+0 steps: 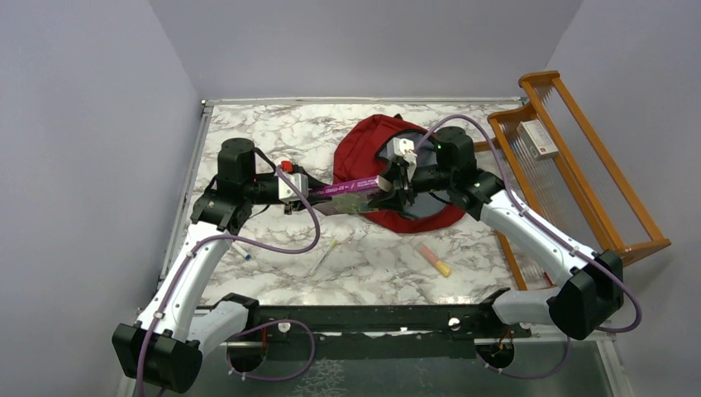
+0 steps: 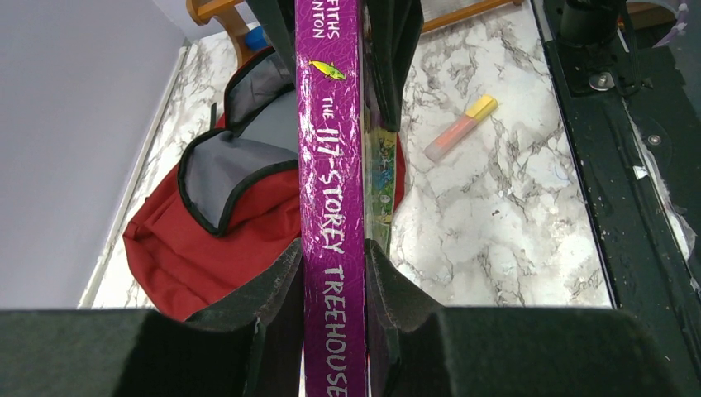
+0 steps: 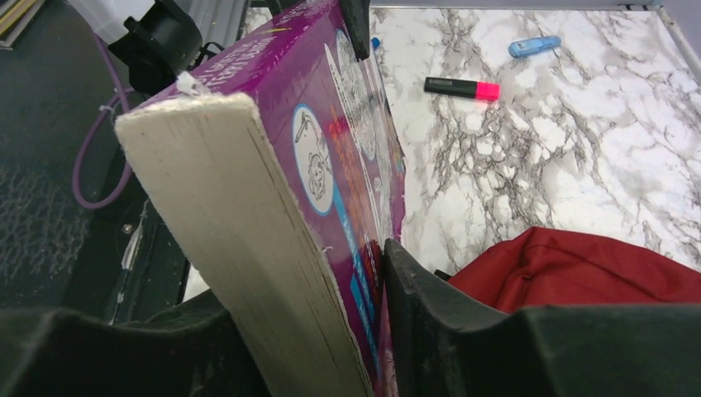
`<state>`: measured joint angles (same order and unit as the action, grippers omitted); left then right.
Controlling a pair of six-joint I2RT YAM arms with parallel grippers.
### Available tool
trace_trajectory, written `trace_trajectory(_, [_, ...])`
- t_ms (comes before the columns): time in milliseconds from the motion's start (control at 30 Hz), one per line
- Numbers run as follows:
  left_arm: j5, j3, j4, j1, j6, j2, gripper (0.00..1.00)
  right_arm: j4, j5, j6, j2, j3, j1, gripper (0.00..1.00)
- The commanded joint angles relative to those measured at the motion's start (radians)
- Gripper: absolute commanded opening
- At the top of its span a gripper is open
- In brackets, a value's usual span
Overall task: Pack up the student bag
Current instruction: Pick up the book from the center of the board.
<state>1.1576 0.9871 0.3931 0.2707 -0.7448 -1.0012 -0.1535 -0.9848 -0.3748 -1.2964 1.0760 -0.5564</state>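
- Left gripper (image 2: 333,269) was pinched on the near end of the purple book "The 117-Storey Treehouse" (image 2: 331,165), with pads (image 2: 285,285) tight on both covers.
- Right gripper (image 3: 306,285) was clamped on the opposite end, the page block facing its camera.
- The student bag (image 1: 364,149) lay at the far middle of the marble table (image 1: 372,248), unzipped with grey lining exposed. The book was held across its near side, not inside yet. Couldn't tell if it touched the fabric.
- Risk: two arms held one stiff book, so any mismatch in motion could twist it or pull it out of one pinch.
- Risk: nothing held the floppy mouth open, so a book corner could snag the black-trimmed rim and shove the bag instead of entering.
- Risk: an early release at one end would let the book swing down onto the table.
- Left wrist alone showed the title, the lining flap and the orange-yellow highlighter (image 2: 460,128) up close.
- Right wrist alone clearly showed a pink highlighter (image 3: 463,87) and a blue pen-like item (image 3: 535,45).
- Only the top view showed both arms in full and most of the wooden rack (image 1: 579,165).
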Motion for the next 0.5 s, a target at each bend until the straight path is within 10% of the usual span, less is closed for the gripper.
trace_trajectory(0, [0.013,0.039,-0.045,0.005,-0.012,-0.001,0.00,-0.001,0.017,0.008,0.020,0.008,-0.005,0.43])
trace_trajectory(100, [0.005,0.035,-0.046,0.005,-0.008,-0.009,0.00,0.046,0.049,0.063,0.041,-0.017,-0.005,0.36])
trace_trajectory(233, [-0.006,0.040,-0.046,0.005,-0.001,-0.026,0.06,0.078,0.050,0.159,0.050,-0.016,-0.005,0.02])
trace_trajectory(467, [-0.170,0.028,-0.157,0.007,0.164,-0.049,0.37,0.103,0.239,0.349,0.117,-0.047,-0.005,0.01])
